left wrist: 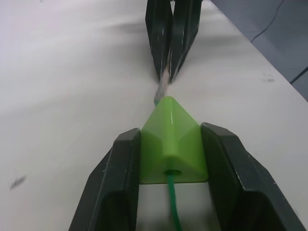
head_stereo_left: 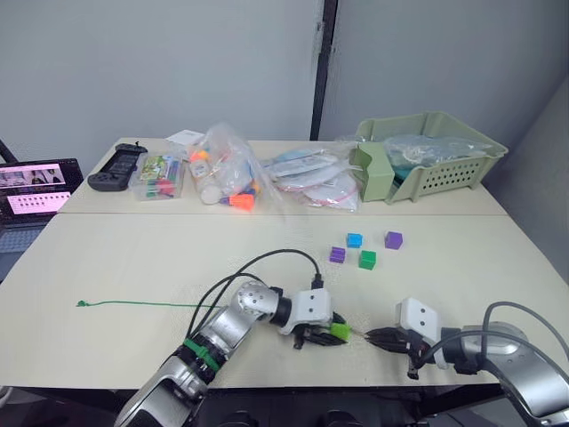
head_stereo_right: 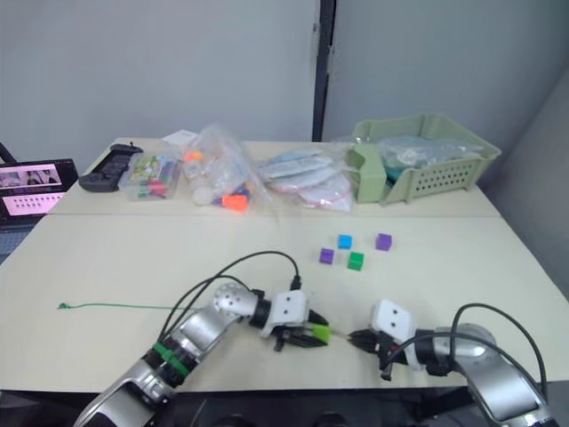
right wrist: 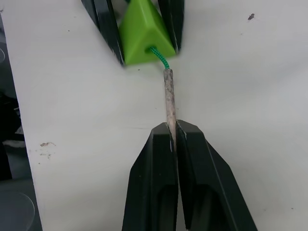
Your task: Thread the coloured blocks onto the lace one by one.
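The lime green block (left wrist: 171,144) sits near the table's (head_stereo_left: 133,267) front edge, clamped between the fingers of the left claw (head_stereo_left: 322,336), with the lace (right wrist: 159,57) already run through its hole. The lace's pale stiff tip (right wrist: 169,98) sticks out on the far side, and the right claw (right wrist: 173,132) is closed tight on it. The green string trails away left across the table to a small knot (head_stereo_left: 81,304). Farther back lie two purple blocks (head_stereo_left: 337,254), a blue block (head_stereo_left: 355,240) and a dark green block (head_stereo_left: 367,260), close together
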You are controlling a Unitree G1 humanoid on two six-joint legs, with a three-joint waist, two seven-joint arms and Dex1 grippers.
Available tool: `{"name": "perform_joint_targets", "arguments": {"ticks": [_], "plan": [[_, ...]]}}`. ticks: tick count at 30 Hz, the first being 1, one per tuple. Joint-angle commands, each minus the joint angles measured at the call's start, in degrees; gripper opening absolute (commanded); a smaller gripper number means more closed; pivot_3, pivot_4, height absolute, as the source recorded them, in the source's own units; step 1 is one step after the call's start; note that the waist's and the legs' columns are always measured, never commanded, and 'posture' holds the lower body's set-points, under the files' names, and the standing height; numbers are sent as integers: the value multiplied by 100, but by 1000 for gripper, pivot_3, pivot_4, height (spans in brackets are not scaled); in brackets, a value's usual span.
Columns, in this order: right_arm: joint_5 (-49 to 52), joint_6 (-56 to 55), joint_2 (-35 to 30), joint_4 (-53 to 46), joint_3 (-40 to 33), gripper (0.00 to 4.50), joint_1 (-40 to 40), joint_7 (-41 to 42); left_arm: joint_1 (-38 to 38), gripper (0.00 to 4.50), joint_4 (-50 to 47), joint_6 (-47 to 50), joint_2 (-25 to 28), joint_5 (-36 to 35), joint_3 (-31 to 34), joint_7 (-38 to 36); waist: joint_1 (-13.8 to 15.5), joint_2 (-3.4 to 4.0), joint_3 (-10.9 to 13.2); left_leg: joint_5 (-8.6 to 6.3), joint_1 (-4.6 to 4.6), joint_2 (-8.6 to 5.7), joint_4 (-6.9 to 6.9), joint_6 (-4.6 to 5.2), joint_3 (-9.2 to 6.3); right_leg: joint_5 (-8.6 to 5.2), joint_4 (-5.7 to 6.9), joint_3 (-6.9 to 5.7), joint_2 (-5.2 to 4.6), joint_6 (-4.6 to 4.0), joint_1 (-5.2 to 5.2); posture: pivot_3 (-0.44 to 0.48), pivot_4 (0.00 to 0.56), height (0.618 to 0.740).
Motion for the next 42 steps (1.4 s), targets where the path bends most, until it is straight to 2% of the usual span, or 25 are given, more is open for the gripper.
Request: {"name": "perform_joint_targets", "arguments": {"ticks": [1, 5, 12, 16, 24, 26, 28, 32, 34, 39, 42], "plan": [[-277, 80, -92, 195, 91, 0, 70, -76, 184, 1395, 120, 132, 592, -239, 539, -243, -2, 0, 0, 0, 2, 3, 0, 0, 1, 0, 1, 0, 1, 0, 0, 0, 150, 740], [-260, 154, -159, -150, 289, 0, -24, 74, 40, 1395, 1719, -1144, 1901, -369, 1375, -709, -64, -2, 0, 0, 9, 24, -3, 0, 10, 4, 0, -2, 10, -11, -5, 0, 150, 740], [-233, 332, -108, -487, 555, 0, -363, 134, -512, 1395, 4026, -2593, 2950, -405, 2017, -1527, -169, -3, -1, 0, 7, 42, -22, 0, 11, -2, 13, -8, 34, -44, -37, 0, 150, 740], [-257, 402, -69, -481, 611, 0, -561, 166, -537, 1395, 4477, -2932, 3165, -345, 2105, -1926, -160, -2, -1, 0, -30, 40, -26, 0, 26, 0, 40, -8, 30, -47, -102, 0, 150, 740], [-285, 457, 1, -458, 692, 0, -736, 128, -283, 1395, 4509, -3131, 3058, -281, 2223, -2082, -167, -2, -1, -1, -37, 42, -26, 0, 32, 0, 40, -9, 24, -47, -106, 0, 150, 740], [-279, 473, 20, -448, 695, 0, -783, 122, -317, 1395, 4454, -2930, 3022, -361, 2303, -2134, -165, -1, -1, -1, -36, 43, -27, 0, 32, 0, 40, -9, 23, -47, -106, 0, 150, 740], [-278, 480, 38, -430, 690, 0, -822, 121, -411, 2445, 4324, -2568, 2982, -545, 2441, -2276, -159, -1, -1, -1, -36, 42, -27, 0, 32, 0, 40, -10, 24, -47, -106, 0, 150, 740], [-268, 449, 25, -392, 655, 0, -838, 146, -512, 3690, 3903, -2392, 2954, -622, 2595, -2281, -135, -1, 0, -1, -53, 38, -21, 0, 32, -1, 39, -11, 20, -46, -114, 0, 150, 740], [-234, 520, 39, -446, 631, 0, -928, 131, -646, 4320, 3143, -1741, 2965, -926, 2734, -2318, -109, -6, 3, -1, -69, 37, -16, 0, 29, -1, 38, -14, 18, -46, -122, 0, 150, 740], [-121, 966, 120, -825, 654, 0, -1182, 5, -160, 4320, 815, -86, 2965, -1607, 2737, -2340, -80, -6, 3, 0, -126, 30, 0, -1, 24, 8, 49, -18, 6, -35, -173, 0, 150, 740], [-180, 1497, 304, -1084, 879, 0, -1502, -187, 292, 4320, -573, 721, 2748, -1921, 2516, -2084, -110, -3, 5, -2, -135, 22, -1, -3, 26, 12, 89, -8, -6, -33, -199, 0, 150, 740]]}}
